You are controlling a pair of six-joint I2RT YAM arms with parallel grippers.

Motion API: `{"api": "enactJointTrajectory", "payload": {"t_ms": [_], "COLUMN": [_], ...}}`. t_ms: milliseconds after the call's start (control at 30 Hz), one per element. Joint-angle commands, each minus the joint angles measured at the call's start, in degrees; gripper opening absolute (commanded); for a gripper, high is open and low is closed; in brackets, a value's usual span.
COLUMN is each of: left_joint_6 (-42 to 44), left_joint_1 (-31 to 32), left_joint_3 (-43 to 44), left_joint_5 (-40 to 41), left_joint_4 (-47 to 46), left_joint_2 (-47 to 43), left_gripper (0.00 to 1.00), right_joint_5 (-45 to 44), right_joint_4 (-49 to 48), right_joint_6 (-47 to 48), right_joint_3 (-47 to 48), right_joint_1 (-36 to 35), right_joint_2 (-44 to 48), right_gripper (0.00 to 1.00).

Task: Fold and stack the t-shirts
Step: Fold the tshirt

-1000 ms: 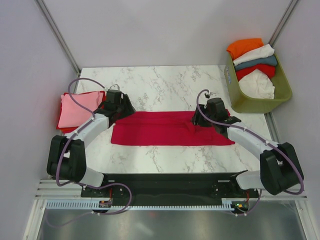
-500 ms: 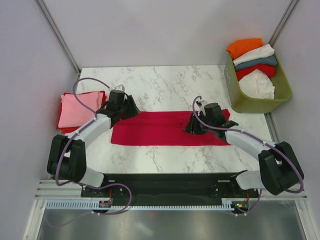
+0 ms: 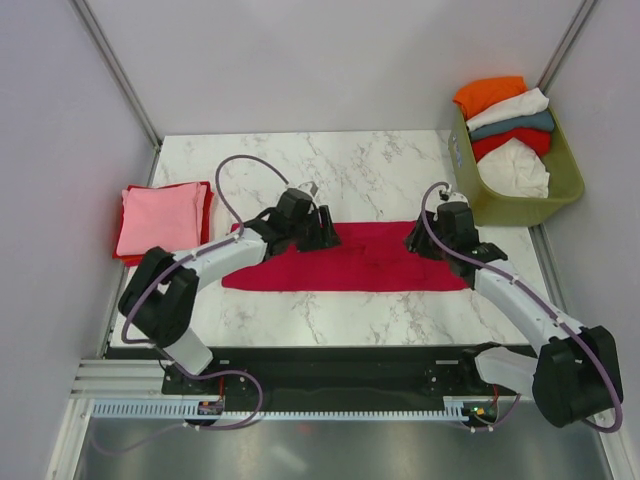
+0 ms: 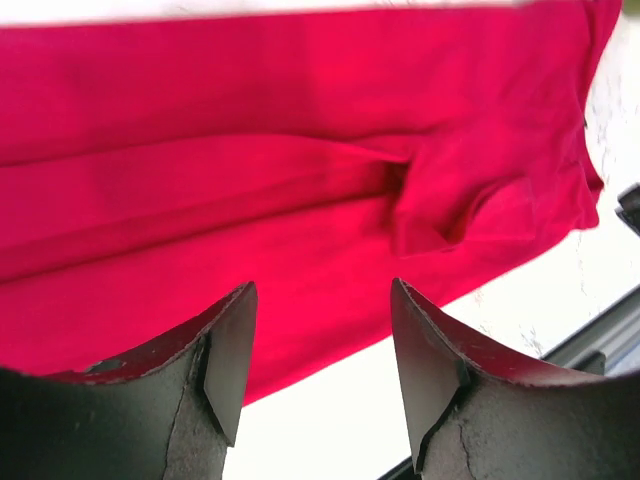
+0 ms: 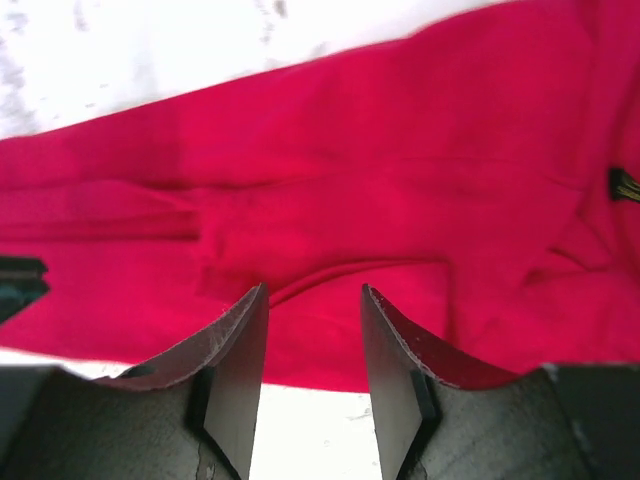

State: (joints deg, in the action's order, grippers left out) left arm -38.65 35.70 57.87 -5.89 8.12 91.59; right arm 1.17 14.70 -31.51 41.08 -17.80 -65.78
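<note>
The crimson t-shirt [image 3: 350,270] lies folded into a long flat strip across the middle of the table. It also shows in the left wrist view [image 4: 300,150] and the right wrist view [image 5: 400,180]. My left gripper [image 3: 327,240] hovers over the strip's far edge, left of centre, open and empty [image 4: 325,370]. My right gripper [image 3: 416,242] is over the strip's right part, open and empty [image 5: 313,370]. A folded pink t-shirt [image 3: 158,220] lies on a red cloth [image 3: 205,198] at the table's left edge.
An olive-green basket [image 3: 505,212] stands at the back right, holding an orange shirt [image 3: 490,95], a white one [image 3: 512,108], a teal one [image 3: 522,127], a red cloth [image 3: 510,144] and another white cloth [image 3: 520,170]. Marble table [image 3: 330,170]; a black rail runs along the near edge.
My left gripper has moved right, from the strip's left end to near its middle. My right gripper moved left, then back right. The crimson strip stays flat.
</note>
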Motion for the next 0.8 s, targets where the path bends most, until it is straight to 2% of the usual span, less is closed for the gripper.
{"api": "enactJointTrajectory", "payload": {"t_ms": [0,267,633,767], "left_joint_6": [-4.0,-5.4,-6.0,-6.3], "left_joint_1": [2.9,6.7,8.7,8.9], "left_joint_3": [4.7,9.8,9.6,9.5], "left_joint_5": [-2.5,-4.4,-4.9,-5.7], "left_joint_4": [-3.2,-3.5,-4.2,-5.4], "left_joint_2": [3.9,12.0,14.5,15.5], "left_gripper": [0.63,0.61,0.55,0.48], "right_joint_5": [-6.9,-11.1,-10.7,-10.1], "right_joint_4": [2.9,2.4,-1.7,-3.1], "right_joint_6": [-2.6,-0.9,-1.5,-1.5], "right_joint_3": [0.9,-0.3,-4.0,-4.8], "right_joint_1": [0.7,1.7,1.8,1.8], "right_joint_2": [-1.9,-6.7,-10.8,-11.5], "right_gripper": [0.49,0.5,0.47,0.42]}}
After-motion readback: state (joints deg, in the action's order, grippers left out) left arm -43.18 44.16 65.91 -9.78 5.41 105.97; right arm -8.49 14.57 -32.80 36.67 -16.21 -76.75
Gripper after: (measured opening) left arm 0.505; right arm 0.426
